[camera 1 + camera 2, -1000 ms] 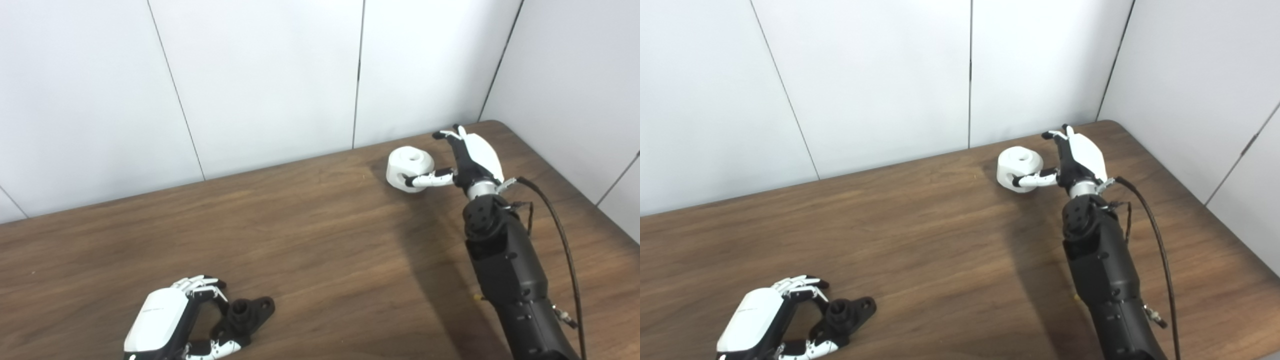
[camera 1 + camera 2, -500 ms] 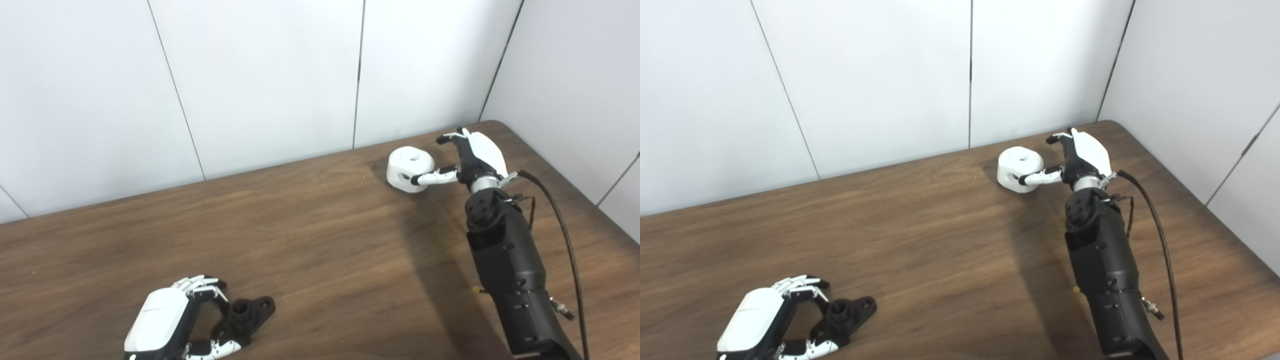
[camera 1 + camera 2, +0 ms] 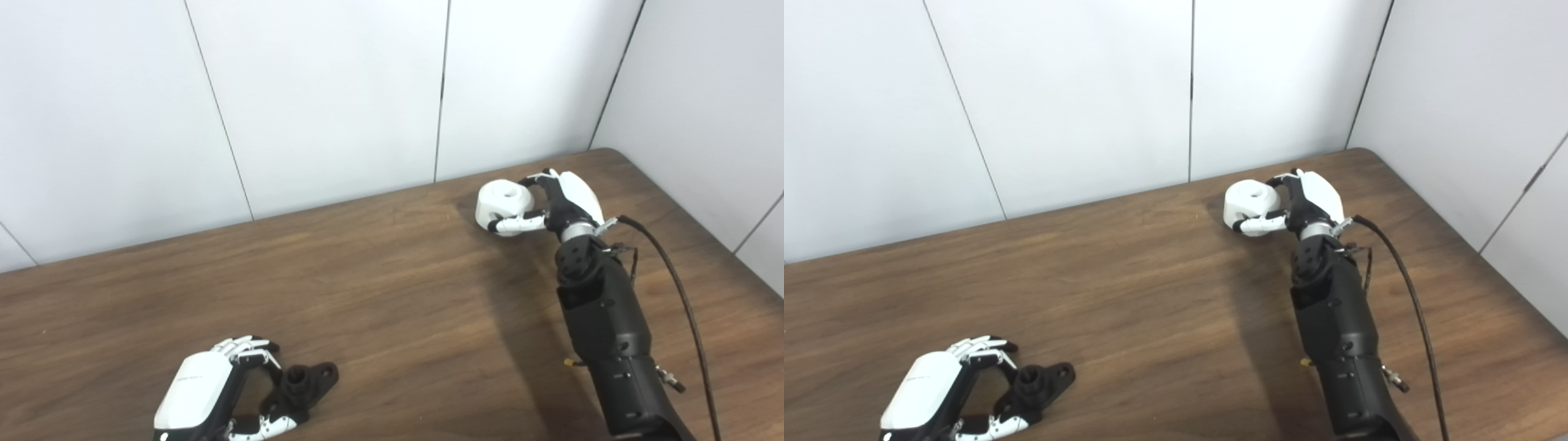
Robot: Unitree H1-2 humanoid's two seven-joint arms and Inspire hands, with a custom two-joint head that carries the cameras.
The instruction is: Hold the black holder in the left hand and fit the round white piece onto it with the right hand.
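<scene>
The round white piece (image 3: 502, 204) rests on the table near its far right end. My right hand (image 3: 560, 199) wraps it from the right. The thumb (image 3: 513, 225) lies along its near side and the fingers (image 3: 534, 180) press its far right rim. The black holder (image 3: 300, 386) lies flat on the wood at the near left, a round socket standing up from it. My left hand (image 3: 205, 392) rests just left of it, open. Its fingers (image 3: 248, 349) curl beyond the holder, and its thumb (image 3: 269, 422) lies at the holder's near end.
The brown wooden table (image 3: 392, 294) runs up to white wall panels behind and on the right. Its far right corner is rounded. A black cable (image 3: 674, 275) hangs along my right forearm.
My right hand has shifted left toward the white piece and its fingers have curled down onto the rim. The left hand and the holder have not moved.
</scene>
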